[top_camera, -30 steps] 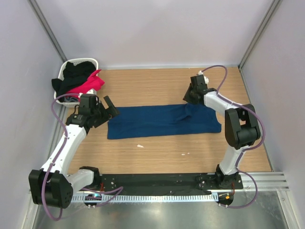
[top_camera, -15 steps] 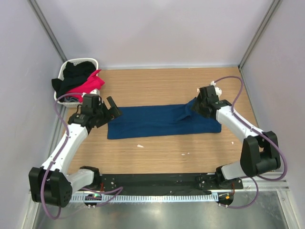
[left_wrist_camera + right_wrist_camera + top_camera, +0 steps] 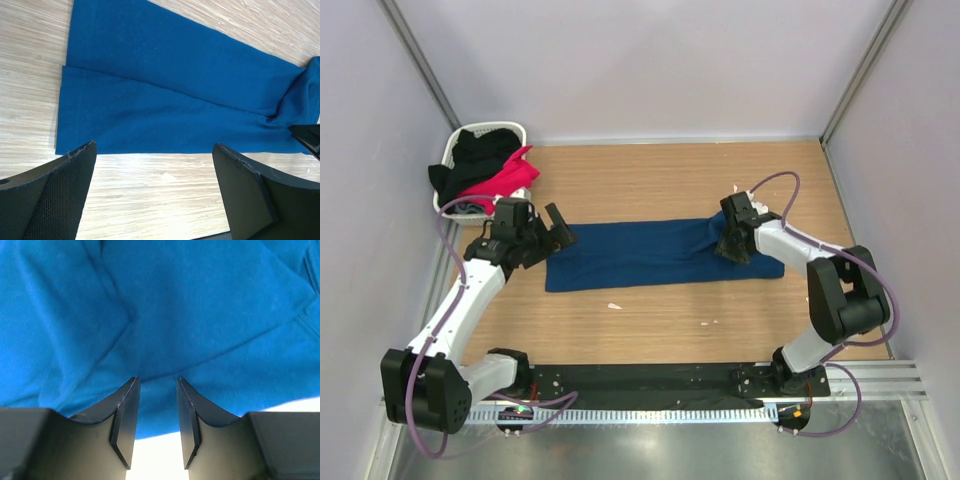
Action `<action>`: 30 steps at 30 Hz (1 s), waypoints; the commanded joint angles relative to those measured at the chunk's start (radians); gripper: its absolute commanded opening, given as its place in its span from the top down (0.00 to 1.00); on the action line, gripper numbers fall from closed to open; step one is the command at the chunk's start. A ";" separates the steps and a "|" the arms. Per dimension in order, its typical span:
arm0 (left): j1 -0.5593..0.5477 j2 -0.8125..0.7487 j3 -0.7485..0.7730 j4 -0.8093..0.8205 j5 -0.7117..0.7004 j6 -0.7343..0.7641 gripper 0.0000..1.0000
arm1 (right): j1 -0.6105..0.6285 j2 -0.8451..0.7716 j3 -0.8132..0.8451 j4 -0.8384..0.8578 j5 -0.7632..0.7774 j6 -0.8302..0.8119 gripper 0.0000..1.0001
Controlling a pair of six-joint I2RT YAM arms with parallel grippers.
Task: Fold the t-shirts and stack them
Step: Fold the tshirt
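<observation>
Left gripper point(image 3: 154, 147) wide, navy t-shirt point(image 3: 165, 95) end just below it, poised for fold. Right gripper point(image 3: 157, 382) narrow, seemingly empty, bunched cloth just ahead.

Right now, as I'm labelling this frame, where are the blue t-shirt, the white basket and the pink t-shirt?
blue t-shirt point(image 3: 640, 255): top external view, middle of the flat strip.
white basket point(image 3: 498, 126): top external view, far rim.
pink t-shirt point(image 3: 510, 175): top external view, part spilling over the basket's edge.

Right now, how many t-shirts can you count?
3: the navy t-shirt lies folded mid-table; the pink t-shirt and black t-shirt spill from the white basket, where more may hide.
</observation>
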 commanded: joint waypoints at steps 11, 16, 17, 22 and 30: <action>-0.003 -0.041 0.008 -0.007 -0.017 0.033 0.01 | 0.018 0.231 0.303 0.189 0.012 -0.023 0.54; -0.003 -0.044 0.005 -0.008 -0.011 0.031 0.01 | 0.030 0.339 0.413 0.265 -0.069 -0.021 0.53; -0.003 -0.044 0.007 -0.010 -0.013 0.031 0.01 | 0.033 0.365 0.432 0.263 -0.077 -0.018 0.54; -0.004 -0.043 0.014 -0.002 -0.007 0.025 0.01 | 0.034 0.343 0.469 0.283 -0.105 -0.020 0.51; -0.134 0.075 0.131 0.067 -0.022 0.085 0.01 | 0.016 0.178 0.484 0.173 -0.022 -0.081 0.22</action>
